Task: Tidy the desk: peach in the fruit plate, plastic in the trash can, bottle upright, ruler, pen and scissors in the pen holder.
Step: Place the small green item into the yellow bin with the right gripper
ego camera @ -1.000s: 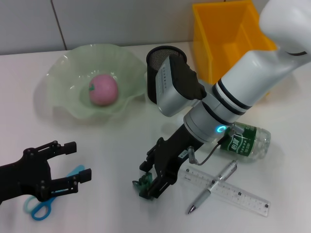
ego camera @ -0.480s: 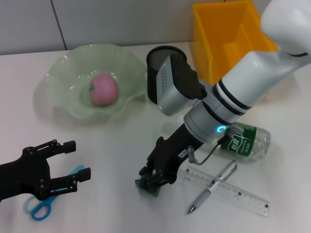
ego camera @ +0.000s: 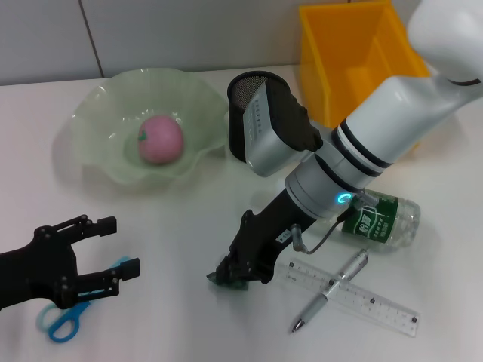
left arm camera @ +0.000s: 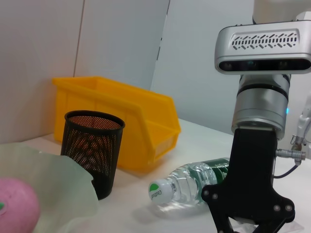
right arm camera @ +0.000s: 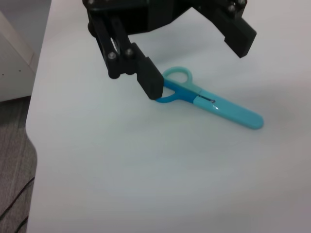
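Observation:
The pink peach (ego camera: 160,139) lies in the green fruit plate (ego camera: 98,162). My right gripper (ego camera: 229,277) is down on the table in front of me, shut on the small green plastic (ego camera: 236,285), which it mostly hides. The bottle (ego camera: 381,222) lies on its side at the right, also seen as the bottle (left arm camera: 189,181). Ruler (ego camera: 355,296) and pen (ego camera: 332,289) lie crossed near the front right. The blue scissors (ego camera: 59,321) rest under my open left gripper (ego camera: 121,246); the right wrist view shows the scissors (right arm camera: 210,100) below that gripper (right arm camera: 194,60). The black mesh pen holder (ego camera: 243,89) stands behind my right arm.
The yellow trash can (ego camera: 355,53) stands at the back right, close behind the pen holder (left arm camera: 92,145). The table's edge (right arm camera: 34,121) runs close by the scissors. Bare white table lies between the plate and my left gripper.
The right gripper's fingers have closed together on the green plastic piece. The left gripper has stayed open over the scissors.

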`<state>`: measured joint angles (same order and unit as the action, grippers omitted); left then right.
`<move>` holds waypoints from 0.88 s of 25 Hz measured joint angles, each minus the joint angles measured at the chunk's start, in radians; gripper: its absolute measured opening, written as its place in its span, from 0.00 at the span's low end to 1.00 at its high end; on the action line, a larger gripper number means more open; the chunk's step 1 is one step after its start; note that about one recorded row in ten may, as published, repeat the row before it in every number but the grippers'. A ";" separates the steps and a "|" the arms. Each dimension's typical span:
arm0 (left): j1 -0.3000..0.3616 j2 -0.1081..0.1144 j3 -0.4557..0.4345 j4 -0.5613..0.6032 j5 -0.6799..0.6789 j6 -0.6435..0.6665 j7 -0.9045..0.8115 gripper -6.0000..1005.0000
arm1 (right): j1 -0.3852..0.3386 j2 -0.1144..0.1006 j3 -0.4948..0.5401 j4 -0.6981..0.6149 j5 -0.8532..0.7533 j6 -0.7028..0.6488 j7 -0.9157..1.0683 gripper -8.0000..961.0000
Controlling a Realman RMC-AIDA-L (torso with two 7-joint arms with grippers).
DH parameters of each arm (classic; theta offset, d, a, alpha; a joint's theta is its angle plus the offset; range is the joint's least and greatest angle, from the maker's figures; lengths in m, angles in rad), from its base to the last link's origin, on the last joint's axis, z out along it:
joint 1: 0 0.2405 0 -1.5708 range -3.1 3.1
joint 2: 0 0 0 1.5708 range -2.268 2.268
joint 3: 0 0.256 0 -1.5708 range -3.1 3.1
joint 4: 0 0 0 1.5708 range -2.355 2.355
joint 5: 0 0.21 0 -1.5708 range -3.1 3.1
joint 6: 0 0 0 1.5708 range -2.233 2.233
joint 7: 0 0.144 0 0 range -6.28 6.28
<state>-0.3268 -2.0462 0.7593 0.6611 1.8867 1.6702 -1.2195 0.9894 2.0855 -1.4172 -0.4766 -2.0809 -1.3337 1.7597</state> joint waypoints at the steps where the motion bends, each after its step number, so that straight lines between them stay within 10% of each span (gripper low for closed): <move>1: 0.000 0.000 0.000 0.000 0.000 -0.001 0.000 0.84 | 0.000 -0.001 0.000 -0.005 0.001 -0.001 0.001 0.07; 9: 0.000 0.000 0.000 0.000 -0.002 -0.003 0.000 0.84 | -0.019 -0.004 0.017 -0.047 0.041 -0.012 0.003 0.01; 22: 0.000 0.000 -0.002 0.000 -0.007 -0.004 0.000 0.84 | -0.171 -0.031 0.506 -0.204 0.250 -0.172 -0.125 0.01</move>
<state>-0.3264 -2.0463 0.7578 0.6610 1.8797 1.6659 -1.2195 0.8184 2.0546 -0.9115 -0.6803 -1.8306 -1.5053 1.6343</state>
